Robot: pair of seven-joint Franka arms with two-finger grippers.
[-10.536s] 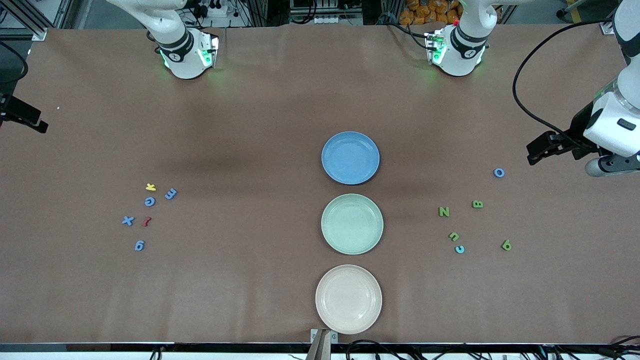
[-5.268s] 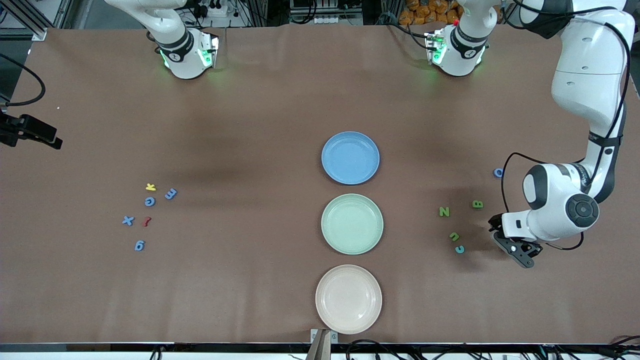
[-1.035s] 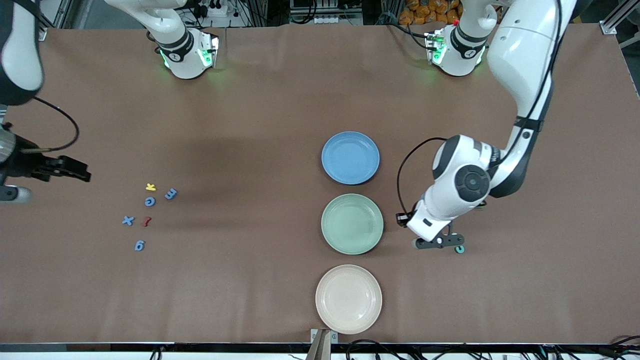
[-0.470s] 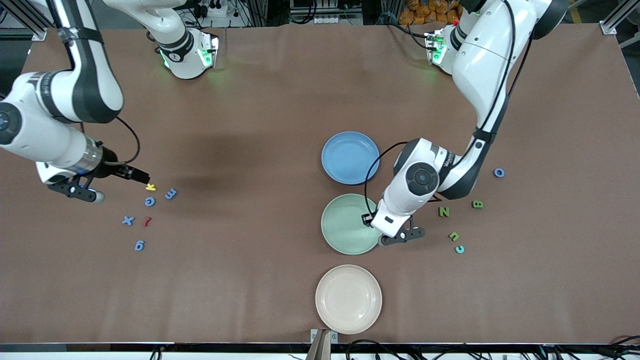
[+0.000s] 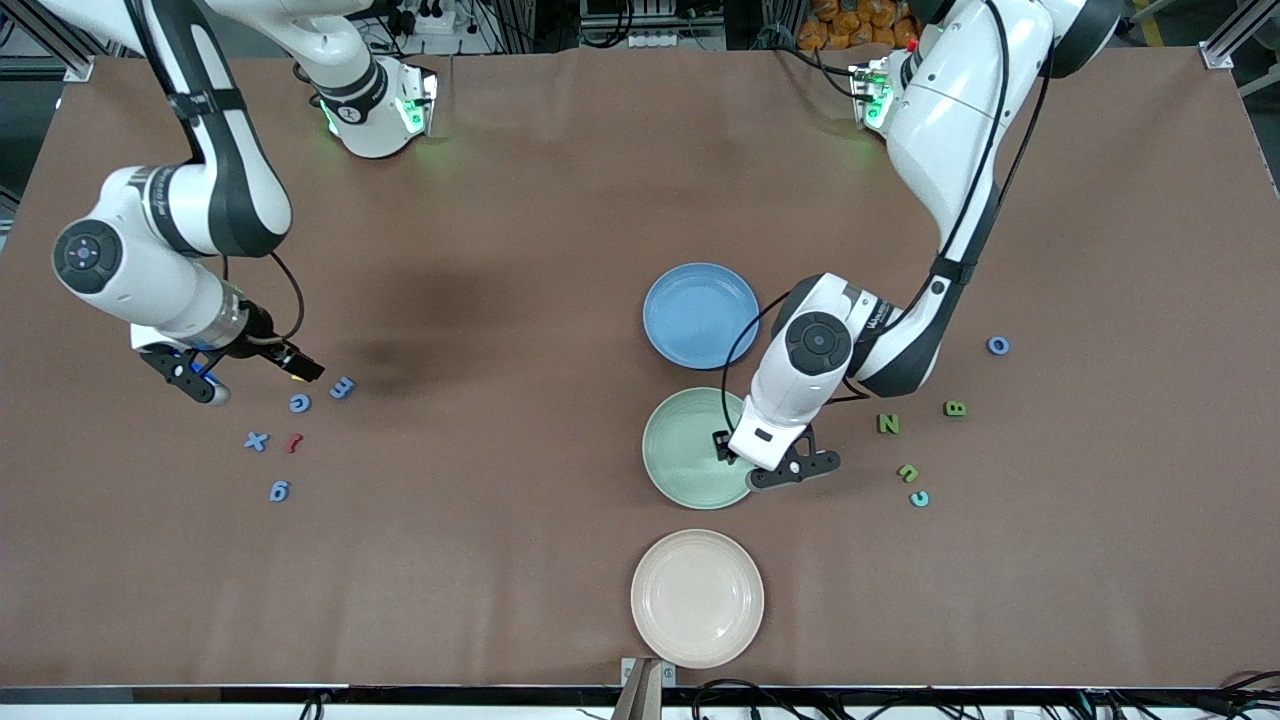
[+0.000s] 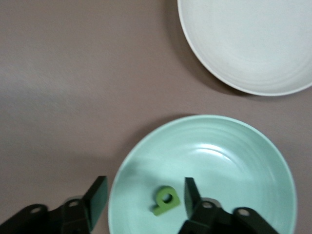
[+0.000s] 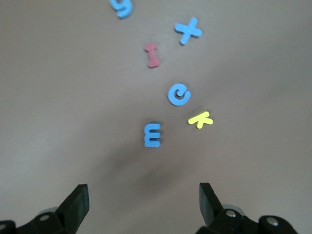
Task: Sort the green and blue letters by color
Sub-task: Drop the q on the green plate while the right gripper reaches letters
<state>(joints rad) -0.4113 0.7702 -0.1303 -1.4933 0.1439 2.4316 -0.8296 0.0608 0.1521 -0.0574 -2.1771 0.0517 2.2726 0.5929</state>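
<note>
Left gripper (image 6: 141, 204): jaws parted over the green plate (image 6: 243, 146), holding nothing; a green 9-shaped piece (image 6: 165, 201) lies free on the plate between the fingers, closer to one of them.
Left gripper, front view (image 5: 770, 465): over the plate edge toward the left arm's end of the table, where the arm hides the green piece.
Right gripper (image 7: 141, 204): jaws wide apart and empty, hovering over the table beside the cluster at the right arm's end.
Key relation: the blue E (image 7: 152, 135) sits nearest the right gripper, straight ahead of the gap between its fingers; in the right wrist view its long axis runs roughly along the line out from the gripper, across the gap.
Farther out: the blue G (image 7: 179, 94), then the blue X (image 7: 188, 30) and a blue 9 (image 7: 121, 7); the yellow letter (image 7: 200, 119) and the red piece (image 7: 152, 54) lie among them.
Right gripper, front view (image 5: 250, 372): just beside the blue E and blue G.
Judged next move: the right arm looks set for the blue E, bound for the blue plate (image 5: 700, 315).
Left arm's remaining pieces: green N (image 5: 888, 423), green B (image 5: 955, 408), blue O (image 5: 998, 345), a curved green piece and a curved teal one.
</note>
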